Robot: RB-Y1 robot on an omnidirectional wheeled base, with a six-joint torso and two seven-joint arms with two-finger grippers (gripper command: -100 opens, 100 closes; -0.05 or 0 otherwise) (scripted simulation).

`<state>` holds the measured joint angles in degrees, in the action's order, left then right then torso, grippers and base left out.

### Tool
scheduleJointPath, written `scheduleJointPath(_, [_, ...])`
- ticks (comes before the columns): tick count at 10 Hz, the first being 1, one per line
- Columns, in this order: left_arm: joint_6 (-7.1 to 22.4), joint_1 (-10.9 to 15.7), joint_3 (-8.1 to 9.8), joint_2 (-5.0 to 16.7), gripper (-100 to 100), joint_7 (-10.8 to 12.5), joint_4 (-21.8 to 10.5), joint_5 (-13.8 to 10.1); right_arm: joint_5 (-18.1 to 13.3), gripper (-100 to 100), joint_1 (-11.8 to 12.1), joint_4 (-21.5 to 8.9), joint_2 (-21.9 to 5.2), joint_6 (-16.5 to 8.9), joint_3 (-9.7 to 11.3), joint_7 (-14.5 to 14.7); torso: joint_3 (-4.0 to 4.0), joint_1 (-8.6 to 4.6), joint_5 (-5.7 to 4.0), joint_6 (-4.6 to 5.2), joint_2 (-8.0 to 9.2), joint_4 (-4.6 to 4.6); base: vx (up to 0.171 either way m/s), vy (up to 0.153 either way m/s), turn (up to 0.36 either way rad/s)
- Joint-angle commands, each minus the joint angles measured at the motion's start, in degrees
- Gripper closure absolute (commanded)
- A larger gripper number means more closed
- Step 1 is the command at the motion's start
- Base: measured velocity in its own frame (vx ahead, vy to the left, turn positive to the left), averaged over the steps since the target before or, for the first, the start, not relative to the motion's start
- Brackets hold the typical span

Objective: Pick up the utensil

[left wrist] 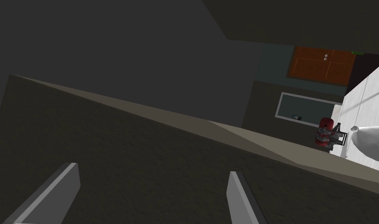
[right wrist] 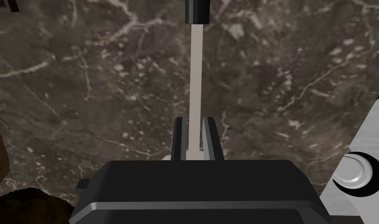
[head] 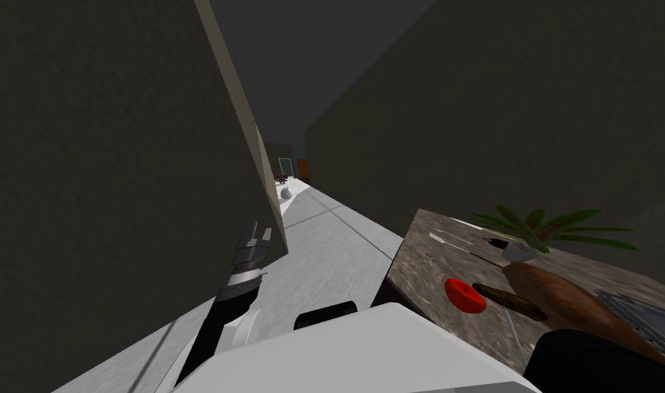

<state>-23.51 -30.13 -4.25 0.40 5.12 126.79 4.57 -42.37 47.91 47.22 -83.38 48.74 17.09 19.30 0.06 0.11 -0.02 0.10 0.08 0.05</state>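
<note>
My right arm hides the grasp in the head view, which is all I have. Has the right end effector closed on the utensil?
Observer: Yes. The right end effector is shut on the utensil, pressing its pale shaft.
Operator: Where is its handle?
Observer: The dark handle points away, at the shaft's far end.
Operator: And the left end effector?
Observer: The left end effector is open, holding nothing, facing a dark wall.

The left end effector juts forward, fingers spread; the right end effector pinches the utensil.
</note>
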Motion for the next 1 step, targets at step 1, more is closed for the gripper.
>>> scheduleJointPath(1, [0.0, 0.0, 0.00, 0.0, 0, 0.0, 0.0, 0.0, 0.0, 0, 0.0, 0.0, 0.0, 0.0, 0.0, 0.0, 0.00, 0.00, 0.00, 0.00, 0.00, 0.00, 0.000, 0.000, 0.000])
